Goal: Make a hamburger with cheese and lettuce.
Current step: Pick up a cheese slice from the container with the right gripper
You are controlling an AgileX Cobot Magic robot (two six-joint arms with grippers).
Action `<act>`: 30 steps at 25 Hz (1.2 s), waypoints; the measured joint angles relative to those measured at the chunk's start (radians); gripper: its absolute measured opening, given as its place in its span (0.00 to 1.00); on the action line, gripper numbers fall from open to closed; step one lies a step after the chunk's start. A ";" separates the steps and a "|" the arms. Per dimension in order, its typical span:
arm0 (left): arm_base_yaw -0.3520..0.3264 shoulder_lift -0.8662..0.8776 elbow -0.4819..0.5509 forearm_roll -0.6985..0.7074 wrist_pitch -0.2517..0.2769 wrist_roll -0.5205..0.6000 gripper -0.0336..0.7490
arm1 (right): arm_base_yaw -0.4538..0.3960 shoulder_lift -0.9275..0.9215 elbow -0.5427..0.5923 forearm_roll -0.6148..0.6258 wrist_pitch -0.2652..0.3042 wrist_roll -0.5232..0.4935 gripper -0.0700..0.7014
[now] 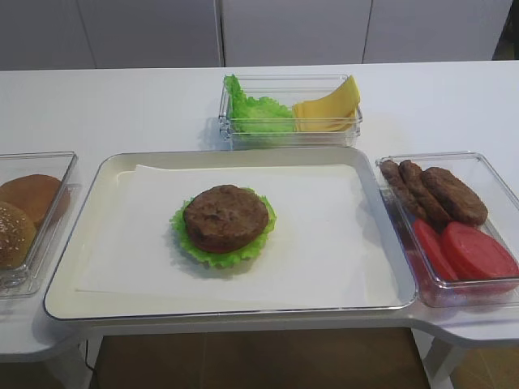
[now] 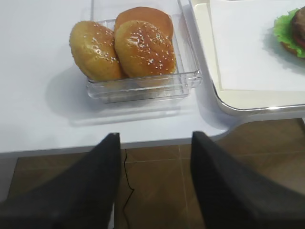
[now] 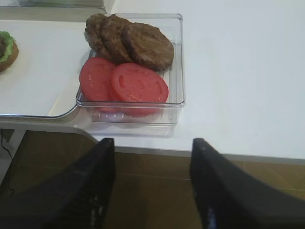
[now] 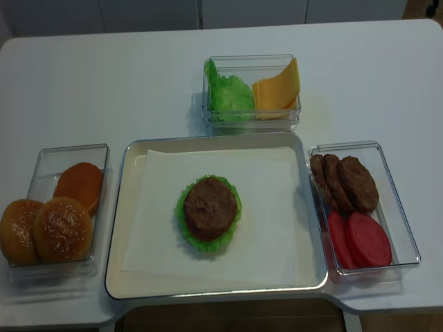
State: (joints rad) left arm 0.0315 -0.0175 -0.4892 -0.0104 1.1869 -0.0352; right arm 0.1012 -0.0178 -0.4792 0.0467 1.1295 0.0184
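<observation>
1. The hamburger [image 1: 225,219] sits near the middle of the white paper [image 1: 324,243] lining the tray [image 1: 73,301], which rests on the white bench [image 1: 122,105].
2. It is a brown patty [image 4: 210,206] lying on the lettuce [image 4: 185,234], whose frilly green edge shows all round the patty. Nothing lies on top of the patty.
3. The cheese [image 1: 328,107] leans in the right half of a clear box [image 1: 292,139] behind the tray, next to a heap of green leaves [image 1: 255,112]. I cannot pick one slice out of the yellow bundle.
4. A clear box [image 4: 405,238] right of the tray holds three loose patties [image 4: 346,181] at the back and tomato slices [image 4: 360,241] in front.
5. A clear box [image 4: 41,166] left of the tray holds three buns [image 4: 62,227].
6. The left tool [image 2: 153,186] hangs past the bench's front edge, below the buns; its fingers are spread apart and hold nothing.
7. The right tool [image 3: 151,186] hangs past the front edge near the tomato box, likewise spread and holding nothing.
</observation>
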 joint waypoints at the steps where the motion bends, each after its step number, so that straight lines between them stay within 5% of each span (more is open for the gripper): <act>1: 0.000 0.000 0.000 0.000 0.000 0.000 0.50 | 0.000 0.000 0.000 0.000 0.000 0.000 0.59; 30: 0.000 0.000 0.000 0.000 0.000 0.000 0.50 | 0.000 0.000 0.000 0.000 0.000 0.000 0.59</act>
State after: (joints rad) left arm 0.0315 -0.0175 -0.4892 -0.0104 1.1869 -0.0352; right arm 0.1012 -0.0178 -0.4792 0.0467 1.1295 0.0184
